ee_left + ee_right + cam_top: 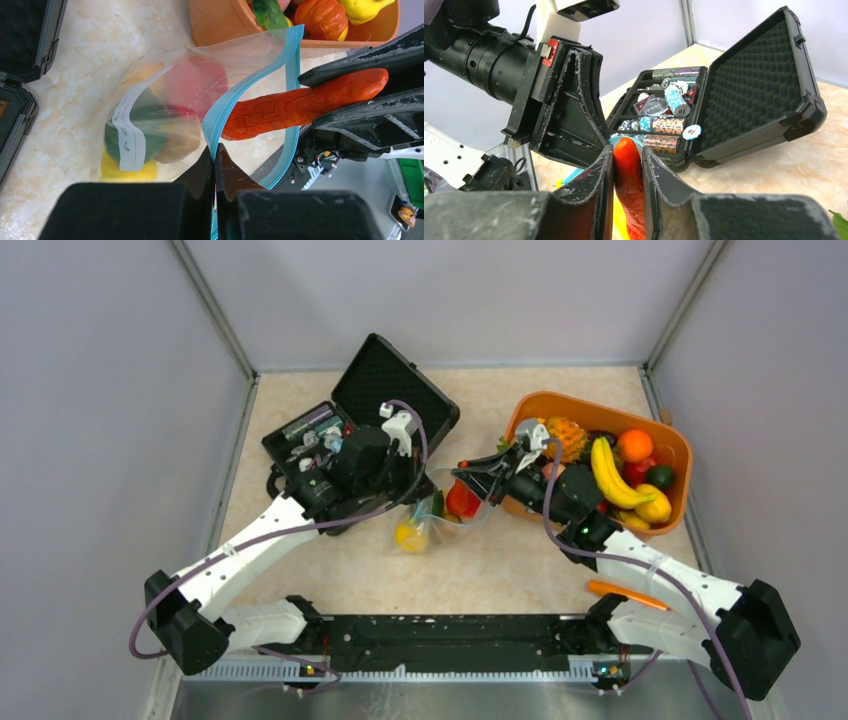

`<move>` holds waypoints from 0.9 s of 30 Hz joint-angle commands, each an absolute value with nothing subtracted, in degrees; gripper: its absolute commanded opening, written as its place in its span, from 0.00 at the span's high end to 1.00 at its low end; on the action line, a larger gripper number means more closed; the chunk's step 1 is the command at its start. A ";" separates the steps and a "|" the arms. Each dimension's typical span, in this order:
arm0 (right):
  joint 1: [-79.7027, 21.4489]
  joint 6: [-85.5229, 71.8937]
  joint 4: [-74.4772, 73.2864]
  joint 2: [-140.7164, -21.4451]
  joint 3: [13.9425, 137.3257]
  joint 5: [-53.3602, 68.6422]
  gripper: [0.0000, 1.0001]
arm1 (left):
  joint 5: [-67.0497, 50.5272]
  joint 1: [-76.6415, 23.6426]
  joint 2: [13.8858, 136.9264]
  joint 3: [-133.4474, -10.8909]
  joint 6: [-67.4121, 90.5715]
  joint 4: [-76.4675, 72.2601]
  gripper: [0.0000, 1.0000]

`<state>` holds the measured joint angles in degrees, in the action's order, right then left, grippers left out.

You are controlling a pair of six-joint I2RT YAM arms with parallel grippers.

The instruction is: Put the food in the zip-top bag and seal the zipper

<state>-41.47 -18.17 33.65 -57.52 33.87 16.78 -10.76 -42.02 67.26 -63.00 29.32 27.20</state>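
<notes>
The clear zip-top bag [428, 518] is held up between the arms. It holds yellow, red and green toy food and shows its white label [129, 136]. My left gripper [215, 156] is shut on the teal zipper strip [235, 95] and holds the bag's mouth open; it also shows in the top view [420, 485]. My right gripper [626, 152] is shut on a long orange-red toy food [295, 105]. The food's tip sits between the two teal edges at the bag's mouth. In the top view the right gripper [466, 472] is just right of the bag.
An orange basket [678, 450] at the right holds a banana, an orange and other toy fruit. An open black case [395, 380] with small wrapped items stands at the back left, close behind the left gripper. An orange stick [628, 593] lies by the right arm.
</notes>
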 commanded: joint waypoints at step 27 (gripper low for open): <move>-43.42 -13.94 -8.37 -58.45 53.84 5.60 0.48 | -2.68 -41.16 62.57 -60.84 34.13 20.28 1.00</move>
<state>-42.92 -17.10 4.84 -58.96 48.25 13.13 -3.31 -41.54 64.25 -61.25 33.98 24.23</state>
